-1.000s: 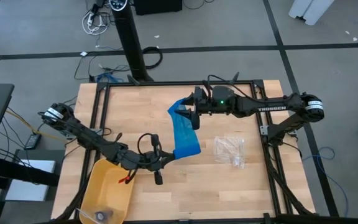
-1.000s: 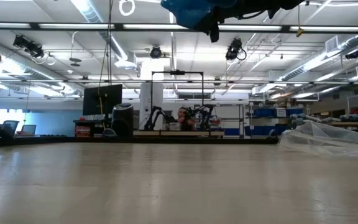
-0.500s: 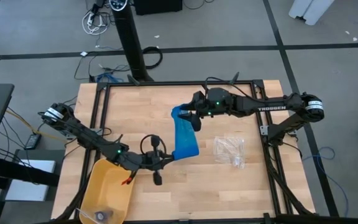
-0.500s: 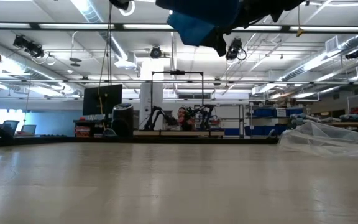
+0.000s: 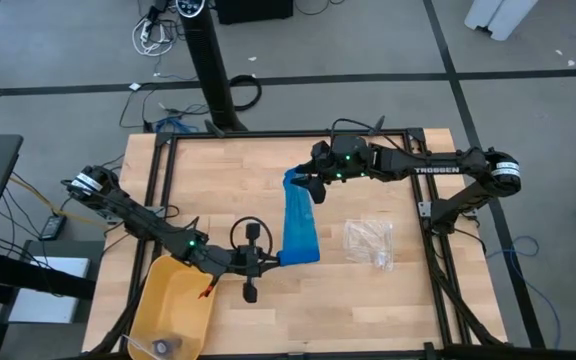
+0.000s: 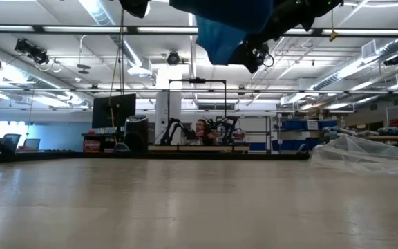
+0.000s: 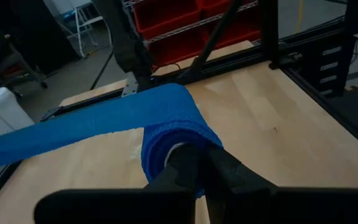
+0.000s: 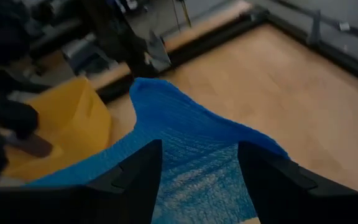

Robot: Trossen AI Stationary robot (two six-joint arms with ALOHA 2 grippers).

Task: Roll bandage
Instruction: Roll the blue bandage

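The bright blue bandage (image 5: 298, 220) stretches over the table's middle, lifted clear of it, between my two grippers. Its near end is wound into a small roll (image 7: 166, 140), and the strip (image 7: 73, 127) runs off the roll's top. My left gripper (image 5: 266, 260) is shut on the roll. My right gripper (image 5: 306, 188) holds the strip's far end (image 5: 292, 180). In the low view the blue cloth (image 6: 220, 21) hangs high above the tabletop. My left gripper pinches the roll's end face (image 7: 178, 154) between its two shut fingers, coming level from the table's left side. The roll is lifted clear of the table, and the strip leaves it drawn straight. My right gripper has the strip's far end (image 8: 197, 155) between its two fingers (image 8: 135, 180), which stand at the cloth's two edges, coming from the table's right side. The cloth lies gathered between them. The strip runs down from there toward the roll, clear of the table.
A yellow bin (image 5: 173, 305) stands at the near left corner, just left of my left gripper. A clear crinkled plastic bag (image 5: 370, 243) lies right of the bandage. A black frame (image 5: 428, 215) runs round the tabletop.
My left gripper has turned about its wrist with the roll and shifted slightly toward the near edge. The strip, slanted and wide before, now runs straighter and narrower between the grippers. My right gripper has shifted a little with the far end.
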